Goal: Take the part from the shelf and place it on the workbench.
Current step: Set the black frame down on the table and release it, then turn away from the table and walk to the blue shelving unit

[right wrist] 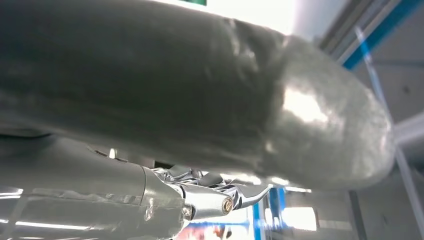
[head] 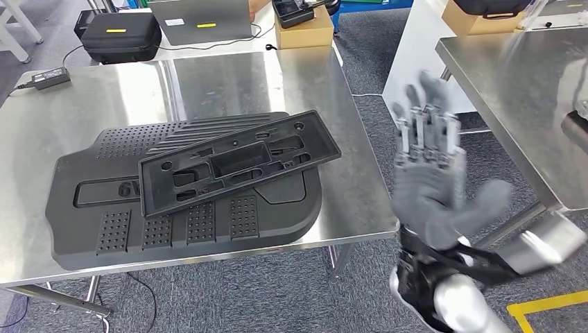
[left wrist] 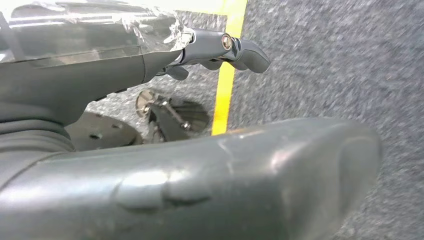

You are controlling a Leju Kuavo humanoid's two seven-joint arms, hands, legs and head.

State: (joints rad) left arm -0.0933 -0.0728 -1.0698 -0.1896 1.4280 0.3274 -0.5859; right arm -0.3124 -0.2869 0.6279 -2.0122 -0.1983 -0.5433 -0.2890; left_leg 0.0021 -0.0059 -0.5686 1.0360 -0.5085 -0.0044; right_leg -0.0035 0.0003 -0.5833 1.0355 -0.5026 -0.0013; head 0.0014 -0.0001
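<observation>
On the steel surface (head: 347,132): black rectangular moulded plastic tray (head: 239,163) atop large black perforated floor mat (head: 104,208)
Right hand (head: 433,180): raised, fingers spread, empty
Left hand (left wrist: 200,175): fingers extended, empty

Steel workbench (head: 360,201) w/ black mat (head: 104,222), adapter (head: 43,78).

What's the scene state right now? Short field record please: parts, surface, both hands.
surface: steel workbench
large part: black perforated panel, flat on the workbench
small part: black recessed tray, lying on top of the panel
right robot hand: raised beside the workbench, fingers spread, holding nothing
left robot hand: over grey floor with a yellow line, nothing seen in it
background: black case, cardboard box
</observation>
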